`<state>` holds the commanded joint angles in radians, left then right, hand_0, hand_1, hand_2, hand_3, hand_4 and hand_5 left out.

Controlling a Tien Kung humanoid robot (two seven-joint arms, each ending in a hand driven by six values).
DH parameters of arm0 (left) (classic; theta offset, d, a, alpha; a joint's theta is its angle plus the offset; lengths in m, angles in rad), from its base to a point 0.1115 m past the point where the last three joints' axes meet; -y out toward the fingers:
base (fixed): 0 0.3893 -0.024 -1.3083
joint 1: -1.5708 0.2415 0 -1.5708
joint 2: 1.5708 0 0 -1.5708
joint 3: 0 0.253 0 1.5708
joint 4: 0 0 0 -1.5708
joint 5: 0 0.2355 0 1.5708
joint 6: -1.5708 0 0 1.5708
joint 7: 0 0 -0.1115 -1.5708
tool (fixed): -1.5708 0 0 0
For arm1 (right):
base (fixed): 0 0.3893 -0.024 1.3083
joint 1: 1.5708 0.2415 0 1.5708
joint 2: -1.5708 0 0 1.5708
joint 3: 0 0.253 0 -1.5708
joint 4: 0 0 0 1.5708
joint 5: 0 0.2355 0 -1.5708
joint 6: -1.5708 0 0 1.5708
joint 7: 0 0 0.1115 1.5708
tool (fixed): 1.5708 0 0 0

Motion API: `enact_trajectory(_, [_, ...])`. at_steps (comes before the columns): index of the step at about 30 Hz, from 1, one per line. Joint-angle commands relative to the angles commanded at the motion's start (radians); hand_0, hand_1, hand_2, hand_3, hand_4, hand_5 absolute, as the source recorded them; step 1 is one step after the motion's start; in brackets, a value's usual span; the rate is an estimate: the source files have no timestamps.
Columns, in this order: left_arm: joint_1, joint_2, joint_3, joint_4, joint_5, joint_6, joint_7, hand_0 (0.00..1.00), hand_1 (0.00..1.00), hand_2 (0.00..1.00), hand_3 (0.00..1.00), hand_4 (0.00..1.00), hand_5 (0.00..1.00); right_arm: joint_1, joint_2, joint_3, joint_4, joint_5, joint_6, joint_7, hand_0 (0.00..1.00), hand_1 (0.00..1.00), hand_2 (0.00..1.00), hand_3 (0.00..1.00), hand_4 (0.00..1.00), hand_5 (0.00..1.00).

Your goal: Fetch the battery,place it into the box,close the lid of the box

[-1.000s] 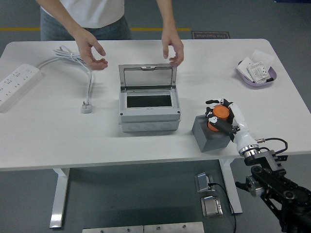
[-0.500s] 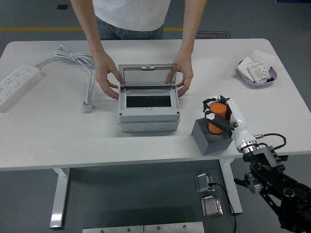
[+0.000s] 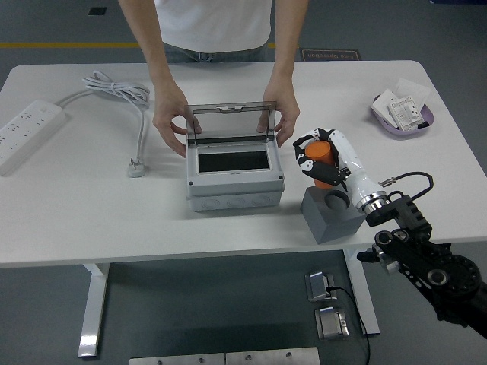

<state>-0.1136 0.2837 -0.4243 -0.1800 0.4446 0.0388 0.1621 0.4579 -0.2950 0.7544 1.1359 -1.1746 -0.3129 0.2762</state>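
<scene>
My right hand point(image 3: 313, 158) is shut on the orange battery point(image 3: 319, 156) and holds it in the air, above and left of the grey holder block point(image 3: 332, 215), whose round socket shows empty. The battery hangs just right of the grey box point(image 3: 233, 173). That box sits mid-table with its clear lid point(image 3: 230, 123) raised upright at the back and its dark inside showing. A person at the far side grips the box's back corners, one hand point(image 3: 172, 115) on the left and the other hand point(image 3: 275, 120) on the right. My left arm is out of view.
A white power strip point(image 3: 27, 134) lies at the far left, its coiled cable and plug point(image 3: 135, 168) between it and the box. A purple dish point(image 3: 401, 112) with white packets sits at the back right. The table's near edge point(image 3: 190, 255) runs below the box.
My right hand has lifted the battery out of the holder block and carried it up and left toward the box. The person's hands came down from the air onto the box's sides.
</scene>
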Motion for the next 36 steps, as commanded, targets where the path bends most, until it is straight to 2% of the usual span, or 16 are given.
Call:
enact_trajectory(5, [0.002,0.0,0.001,0.0,-0.001,0.0,0.001,0.624,0.698,0.649,0.604,0.686,0.18,0.105,0.044,-0.061,-0.039,-0.125,0.013,-0.09,0.161,0.195,0.287,0.397,0.226,0.002])
enact_trajectory(13, [0.001,0.005,-0.004,0.0,0.011,-0.001,0.007,0.624,0.698,0.649,0.604,0.687,0.184,0.258,0.114,-0.168,-0.12,-0.245,0.026,-0.142,0.163,0.198,0.286,0.396,0.23,0.002])
enact_trajectory(20, [-0.007,0.007,-0.013,-0.001,0.031,-0.004,0.011,0.624,0.698,0.649,0.604,0.688,0.186,0.354,0.178,-0.271,-0.204,-0.237,0.036,-0.154,0.165,0.203,0.286,0.397,0.231,0.002])
enact_trajectory(29, [-0.022,0.0,-0.023,-0.001,0.057,-0.007,0.016,0.625,0.698,0.649,0.604,0.688,0.188,0.4,0.21,-0.34,-0.298,-0.209,0.028,-0.131,0.176,0.205,0.285,0.395,0.226,0.002])
enact_trajectory(36, [-0.029,-0.008,-0.048,-0.001,0.102,-0.014,0.027,0.624,0.698,0.649,0.603,0.687,0.188,0.428,0.242,-0.388,-0.382,-0.118,0.017,-0.077,0.177,0.211,0.284,0.394,0.226,0.002])
